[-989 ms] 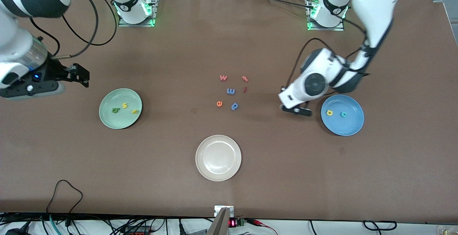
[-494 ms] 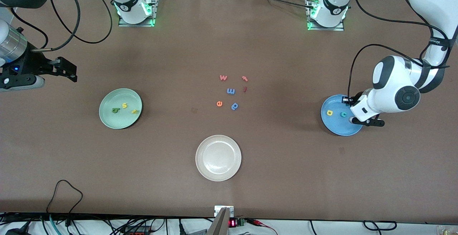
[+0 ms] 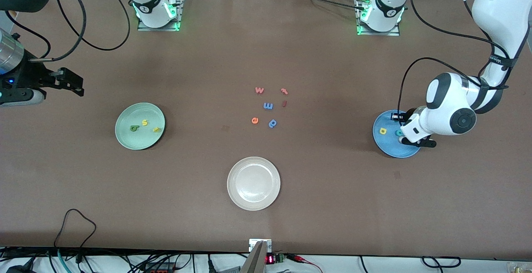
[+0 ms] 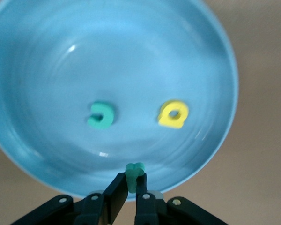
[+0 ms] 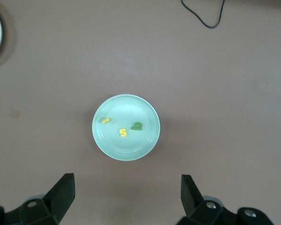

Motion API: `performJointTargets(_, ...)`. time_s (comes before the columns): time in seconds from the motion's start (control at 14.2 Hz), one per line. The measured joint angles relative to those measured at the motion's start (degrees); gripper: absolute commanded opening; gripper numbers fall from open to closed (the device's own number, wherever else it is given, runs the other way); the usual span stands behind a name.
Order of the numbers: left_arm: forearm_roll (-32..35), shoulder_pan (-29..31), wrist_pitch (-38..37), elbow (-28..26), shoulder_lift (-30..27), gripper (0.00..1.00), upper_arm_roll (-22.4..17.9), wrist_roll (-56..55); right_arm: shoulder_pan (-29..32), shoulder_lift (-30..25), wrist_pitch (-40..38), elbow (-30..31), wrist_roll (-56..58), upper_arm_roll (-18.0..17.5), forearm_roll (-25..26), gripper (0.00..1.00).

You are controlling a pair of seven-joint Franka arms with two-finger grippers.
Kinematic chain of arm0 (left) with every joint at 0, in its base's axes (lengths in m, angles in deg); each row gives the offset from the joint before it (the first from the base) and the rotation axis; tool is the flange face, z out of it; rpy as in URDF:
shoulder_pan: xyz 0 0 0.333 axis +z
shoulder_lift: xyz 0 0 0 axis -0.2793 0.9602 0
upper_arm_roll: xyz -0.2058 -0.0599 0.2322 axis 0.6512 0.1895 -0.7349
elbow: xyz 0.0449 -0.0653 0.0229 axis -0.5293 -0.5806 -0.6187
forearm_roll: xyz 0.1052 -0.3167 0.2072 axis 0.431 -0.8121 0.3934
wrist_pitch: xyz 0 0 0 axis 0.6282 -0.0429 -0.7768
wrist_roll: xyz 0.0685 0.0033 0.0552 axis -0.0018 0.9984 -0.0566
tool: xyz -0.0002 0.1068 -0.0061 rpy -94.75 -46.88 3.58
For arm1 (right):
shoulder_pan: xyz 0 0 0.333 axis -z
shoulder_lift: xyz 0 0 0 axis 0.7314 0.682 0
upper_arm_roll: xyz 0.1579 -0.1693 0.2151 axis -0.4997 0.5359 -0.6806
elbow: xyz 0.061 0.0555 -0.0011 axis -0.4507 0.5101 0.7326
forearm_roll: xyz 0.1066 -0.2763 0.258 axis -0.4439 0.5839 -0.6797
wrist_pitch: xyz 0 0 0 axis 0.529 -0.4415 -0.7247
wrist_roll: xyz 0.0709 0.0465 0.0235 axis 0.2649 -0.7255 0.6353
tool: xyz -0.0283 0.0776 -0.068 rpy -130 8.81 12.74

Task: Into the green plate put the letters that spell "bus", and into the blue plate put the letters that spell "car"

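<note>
The blue plate holds a yellow "a" and a teal "c". My left gripper hangs over this plate's rim, shut on a small foam letter seen edge-on, so its shape is unreadable. The green plate holds an olive "b", a yellow "s" and a yellow "u". My right gripper stands open and empty, high above the table beside the green plate.
A cream-white plate sits near the front edge. In the table's middle lie loose letters: "w", blue "m", orange "e", blue "p" and two small red pieces. A black cable loops at the front.
My left arm swung from beside the blue plate toward its own end of the table and now hangs over the plate. The right arm drew back toward its end of the table.
</note>
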Motion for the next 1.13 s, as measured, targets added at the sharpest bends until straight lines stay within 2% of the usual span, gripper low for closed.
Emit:
performJointTargets(0.14,0.6,-0.1,2.1,0.0,0.3,0.05,0.0,0.0,0.2,0.0,-0.7,0.0,0.0,0.0,0.0,1.0)
performJointTargets(0.21,1.7,0.0,2.7,0.0,0.8,0.13,0.0,-0.1,0.2,0.1,-0.7,0.0,0.0,0.0,0.0,1.0)
performJointTargets(0.28,2.4,0.0,3.0,0.0,1.4,0.32,0.0,-0.3,0.2,0.1,-0.7,0.0,0.0,0.0,0.0,1.0)
performJointTargets(0.35,2.5,0.1,3.3,0.0,2.0,0.75,0.0,-0.3,0.2,0.2,-0.7,0.0,0.0,0.0,0.0,1.0)
performJointTargets(0.42,2.6,0.1,3.6,0.0,2.4,1.0,0.0,-0.3,0.2,0.3,-0.7,0.0,0.0,0.0,0.0,1.0)
performJointTargets(0.64,2.6,0.1,3.8,0.7,2.5,1.0,0.1,-0.4,0.4,0.4,-0.7,0.0,0.0,0.0,0.0,1.0)
performJointTargets(0.78,2.7,0.1,3.0,3.1,1.9,1.0,0.5,-0.4,0.3,0.7,-0.6,0.0,0.0,0.0,0.0,1.0)
performJointTargets(0.92,2.7,0.1,-0.5,6.8,-0.1,1.0,1.3,-0.3,0.3,1.1,-0.5,0.0,0.0,0.0,0.0,1.0)
performJointTargets(1.13,2.7,0.1,-10.0,14.5,-4.0,1.0,3.7,-0.4,0.3,1.5,-0.5,-0.1,0.0,-0.1,0.0,1.0)
